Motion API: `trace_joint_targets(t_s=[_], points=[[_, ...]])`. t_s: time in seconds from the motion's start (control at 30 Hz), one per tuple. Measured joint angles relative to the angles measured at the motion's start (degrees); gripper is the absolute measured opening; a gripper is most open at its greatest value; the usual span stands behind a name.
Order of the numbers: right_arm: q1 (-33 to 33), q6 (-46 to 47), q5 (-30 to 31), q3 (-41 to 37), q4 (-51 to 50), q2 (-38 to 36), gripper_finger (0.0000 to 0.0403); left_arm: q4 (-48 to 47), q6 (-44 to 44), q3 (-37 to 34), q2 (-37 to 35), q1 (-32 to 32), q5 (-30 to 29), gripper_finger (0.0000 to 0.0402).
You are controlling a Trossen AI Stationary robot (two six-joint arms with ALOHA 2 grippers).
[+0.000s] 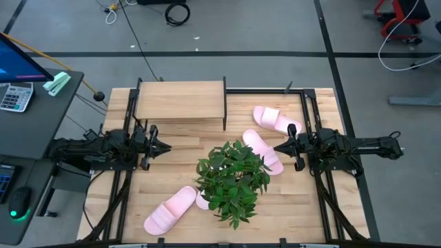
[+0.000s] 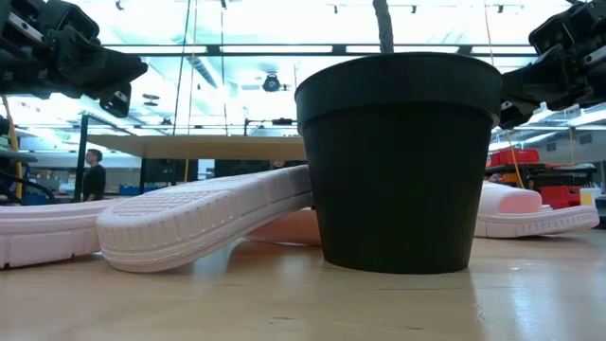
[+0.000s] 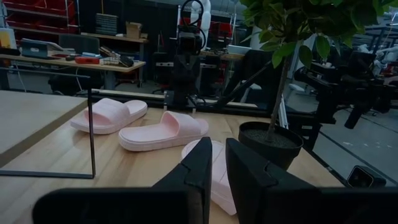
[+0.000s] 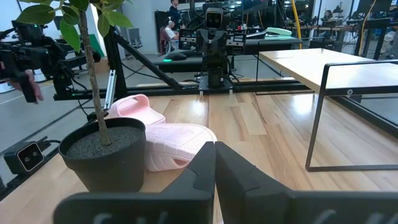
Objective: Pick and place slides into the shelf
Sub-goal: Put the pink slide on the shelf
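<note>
The shelf (image 1: 180,100) stands at the table's far edge, and its board carries nothing. Two pink slides (image 1: 275,119) (image 1: 263,150) lie flat on the right part of the table. A third slide (image 1: 171,209) lies near the near edge. A fourth (image 1: 202,200) pokes out from under the plant's leaves beside the pot. My left gripper (image 1: 167,146) hovers slightly open left of the plant, with only a thin slit between its fingers in the left wrist view. My right gripper (image 1: 277,147) hovers shut well above the nearer right slide's edge.
A potted plant (image 1: 233,178) in a black pot (image 2: 398,161) stands in the table's middle between the slides, its foliage covering part of two of them. Black frame rails run along the table's left and right sides. Bare wood lies in front of the shelf.
</note>
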Motion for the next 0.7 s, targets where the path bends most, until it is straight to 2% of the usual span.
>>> trace_joint_targets(t_s=[0.7], points=[[0.0,0.0,0.0,0.0,0.0,0.0,0.0014,0.3,2.0,0.0,0.0,0.0,0.0,0.0054]])
